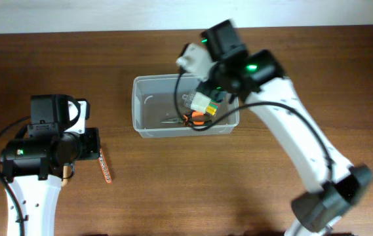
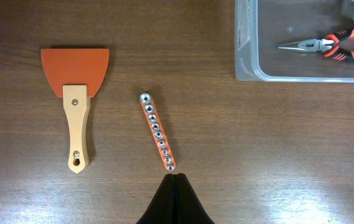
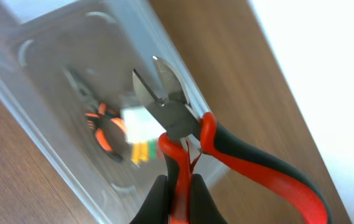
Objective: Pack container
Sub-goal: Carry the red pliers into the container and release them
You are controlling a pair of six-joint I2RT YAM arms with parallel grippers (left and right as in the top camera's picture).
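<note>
Overhead shows the container [image 1: 148, 111] on the tabletop [image 1: 238, 190] directly under the right hand [image 3: 177, 188], which grips side cutters [image 3: 170, 112] held above it. Left hand [image 2: 175, 190] looks clenched empty, well away from the container.

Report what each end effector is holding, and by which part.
The right end effector holds the red-and-black cutting pliers by one handle, above the container. The left end effector is shut and holds nothing.
</note>
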